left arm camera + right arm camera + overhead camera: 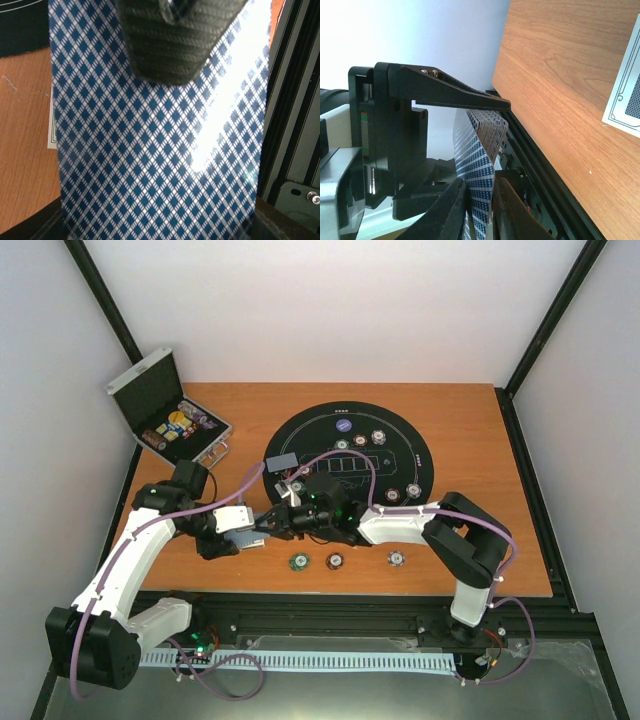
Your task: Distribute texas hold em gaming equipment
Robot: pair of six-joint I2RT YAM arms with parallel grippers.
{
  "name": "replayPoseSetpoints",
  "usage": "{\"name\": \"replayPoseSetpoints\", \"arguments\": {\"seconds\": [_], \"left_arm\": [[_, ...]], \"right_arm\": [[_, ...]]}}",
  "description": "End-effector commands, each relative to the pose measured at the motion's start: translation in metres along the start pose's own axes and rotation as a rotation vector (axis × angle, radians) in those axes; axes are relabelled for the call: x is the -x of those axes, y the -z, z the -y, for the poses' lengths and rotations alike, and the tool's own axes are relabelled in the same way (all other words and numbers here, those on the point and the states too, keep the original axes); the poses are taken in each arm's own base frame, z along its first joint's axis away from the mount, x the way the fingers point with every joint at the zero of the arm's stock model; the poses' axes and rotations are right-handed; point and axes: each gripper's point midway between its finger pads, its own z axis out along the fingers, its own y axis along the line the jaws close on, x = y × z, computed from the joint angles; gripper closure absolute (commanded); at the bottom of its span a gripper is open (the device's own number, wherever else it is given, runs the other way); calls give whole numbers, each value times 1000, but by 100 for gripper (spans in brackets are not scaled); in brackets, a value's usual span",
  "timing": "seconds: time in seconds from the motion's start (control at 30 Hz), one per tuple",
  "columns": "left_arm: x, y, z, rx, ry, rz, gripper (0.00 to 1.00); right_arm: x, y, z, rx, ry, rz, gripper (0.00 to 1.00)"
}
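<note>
My left gripper (250,532) is shut on a deck of blue-checked playing cards (150,150), held over the table. In the left wrist view the deck's back fills the frame. My right gripper (480,212) meets it from the right. Its fingers (445,212) are closing on the top card (481,195), which bends away from the deck (490,127). One card (281,461) lies on the round black mat (300,435). A green chip (298,561), a brown-red chip (334,561) and a purple-white chip (396,558) sit near the front edge.
The open silver case (165,410) with more chips stands at the back left. Several chips and a purple button disc (343,424) lie on the mat. Another card (627,100) lies on the wood. A black frame rail (290,125) runs along the table's near edge.
</note>
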Motion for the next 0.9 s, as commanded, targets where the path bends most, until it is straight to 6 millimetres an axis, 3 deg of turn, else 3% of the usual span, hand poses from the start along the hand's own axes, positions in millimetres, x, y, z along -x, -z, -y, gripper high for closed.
{"name": "replayPoseSetpoints", "arguments": {"seconds": [0.0,0.37,0.53,0.67,0.73,0.77,0.87], "left_arm": [[8,8,-4,31,-36,27,99],[10,8,-8,34,-36,26,99],[9,7,-9,35,-34,24,99],[8,7,-9,37,-37,16,99],[8,8,-10,35,-38,12,99],[9,8,-11,34,-36,12,99],[11,10,-12,32,-32,13,99]], "right_arm": [[6,12,2,-27,-5,31,85],[22,40,5,-53,-2,84,92],[43,64,9,-66,-1,124,94],[88,109,23,-115,-4,199,95],[122,135,28,-136,3,245,96],[134,147,43,-176,-14,254,96],[190,180,61,-247,17,306,97]]}}
